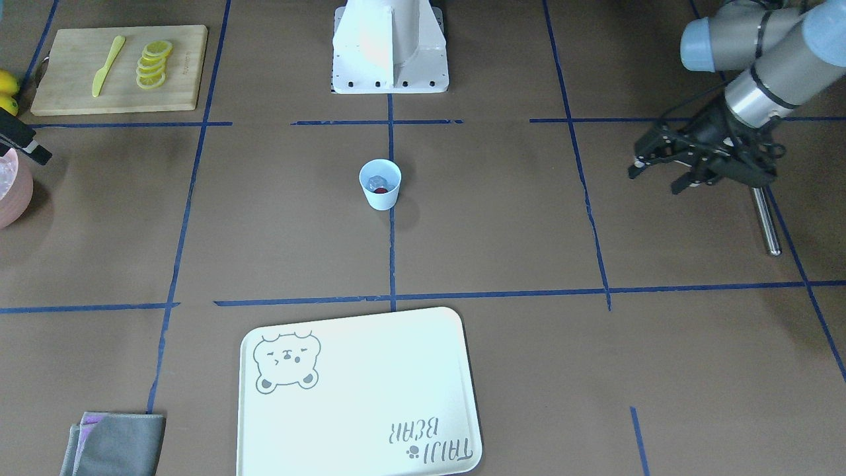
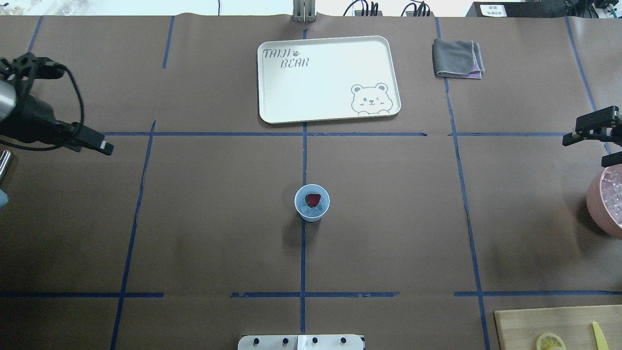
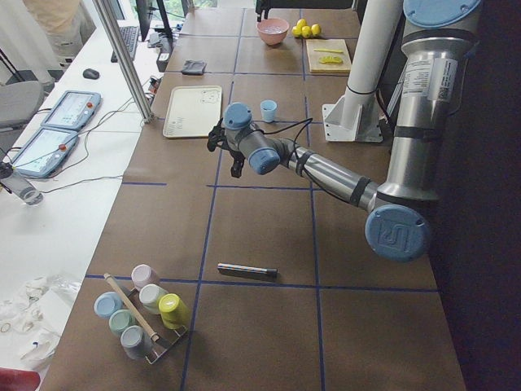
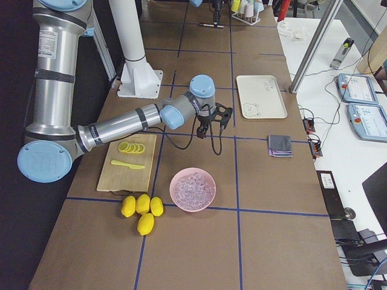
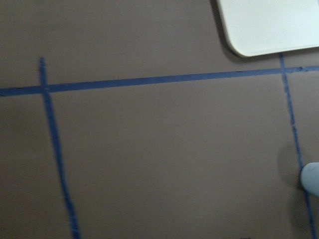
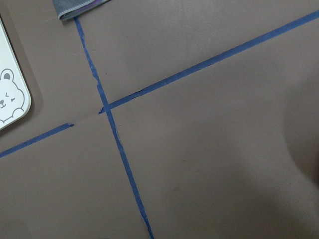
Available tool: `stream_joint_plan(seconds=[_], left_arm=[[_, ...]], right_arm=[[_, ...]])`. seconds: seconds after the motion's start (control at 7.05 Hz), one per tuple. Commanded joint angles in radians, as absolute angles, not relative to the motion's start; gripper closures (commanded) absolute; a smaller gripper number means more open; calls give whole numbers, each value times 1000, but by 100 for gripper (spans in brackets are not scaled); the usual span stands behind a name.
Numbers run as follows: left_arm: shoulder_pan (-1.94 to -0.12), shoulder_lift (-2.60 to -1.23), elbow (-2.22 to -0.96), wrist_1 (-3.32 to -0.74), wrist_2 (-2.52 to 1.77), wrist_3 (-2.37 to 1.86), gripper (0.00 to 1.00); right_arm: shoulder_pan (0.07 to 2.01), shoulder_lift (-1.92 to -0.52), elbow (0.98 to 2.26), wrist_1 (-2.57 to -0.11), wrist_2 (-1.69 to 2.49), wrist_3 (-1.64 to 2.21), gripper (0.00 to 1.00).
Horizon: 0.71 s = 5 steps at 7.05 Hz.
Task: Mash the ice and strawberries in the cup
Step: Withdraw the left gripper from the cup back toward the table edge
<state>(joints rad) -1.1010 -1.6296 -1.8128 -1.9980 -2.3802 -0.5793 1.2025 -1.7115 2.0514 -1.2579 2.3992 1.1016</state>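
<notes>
The pale blue cup stands upright at the table's centre, on a blue tape line. It also shows in the overhead view. Inside it lie a red strawberry and a clear chunk of ice. My left gripper hovers far off to the robot's left of the cup, open and empty. My right gripper is open and empty at the opposite table end, beside the pink bowl. The left wrist view catches only the cup's edge.
A metal rod lies on the table under the left arm. A pink bowl holds ice cubes. A cutting board carries lemon slices and a yellow knife. A white tray and a grey cloth lie on the far side.
</notes>
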Motion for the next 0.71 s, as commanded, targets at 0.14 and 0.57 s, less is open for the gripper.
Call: stream_joint_plan(seconds=[0.14,0.57], left_arm=[[-1256,-1652,-1452,-1977,-2338,-200,12],[-1244,-1684,-1356,-1993,-2303,-336,10]], right_arm=[[1221,-1724,2069,-1258,2399,1100,0],[1221,-1726,2069,-1256,2398,1100,0]])
